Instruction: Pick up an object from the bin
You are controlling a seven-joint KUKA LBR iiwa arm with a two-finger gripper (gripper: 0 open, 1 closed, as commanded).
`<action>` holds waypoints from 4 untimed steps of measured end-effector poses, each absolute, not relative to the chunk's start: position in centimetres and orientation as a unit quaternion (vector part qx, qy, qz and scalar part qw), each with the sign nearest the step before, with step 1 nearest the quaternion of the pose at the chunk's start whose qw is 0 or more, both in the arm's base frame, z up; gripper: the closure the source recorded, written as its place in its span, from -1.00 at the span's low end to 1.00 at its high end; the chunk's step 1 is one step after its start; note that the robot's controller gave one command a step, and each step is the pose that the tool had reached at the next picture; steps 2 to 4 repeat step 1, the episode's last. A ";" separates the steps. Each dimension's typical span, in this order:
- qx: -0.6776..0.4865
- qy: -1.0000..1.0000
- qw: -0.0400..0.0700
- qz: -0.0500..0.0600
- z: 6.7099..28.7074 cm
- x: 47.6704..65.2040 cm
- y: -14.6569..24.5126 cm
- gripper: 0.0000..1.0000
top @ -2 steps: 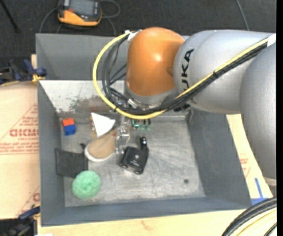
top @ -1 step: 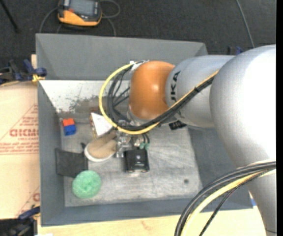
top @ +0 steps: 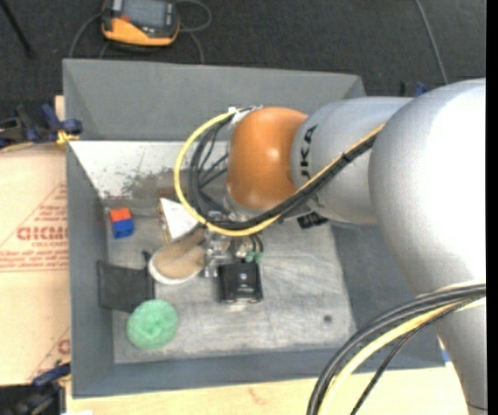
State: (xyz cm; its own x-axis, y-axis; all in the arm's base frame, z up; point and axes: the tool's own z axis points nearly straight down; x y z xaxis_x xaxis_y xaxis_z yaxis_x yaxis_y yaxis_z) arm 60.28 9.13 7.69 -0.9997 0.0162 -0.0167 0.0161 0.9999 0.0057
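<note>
At lower centre of the frame, just left of the gripper (top: pixel 239 285): a tan cup-like thing (top: pixel 175 264). Likely light, stiff, hollow; best pinched across its pale rim. Cannot tell gripper's opening.

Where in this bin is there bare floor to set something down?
Bare floor lies between the end effector and the bin's right wall, and along the near wall right of the green ball. The left is crowded: black piece, tan cup, blue block.
</note>
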 end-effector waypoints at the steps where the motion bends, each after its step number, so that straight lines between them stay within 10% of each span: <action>1: -0.004 1.000 0.002 0.000 20.2 63.7 9.7 1.00; 4: -0.004 1.000 0.002 0.000 20.2 63.7 9.7 1.00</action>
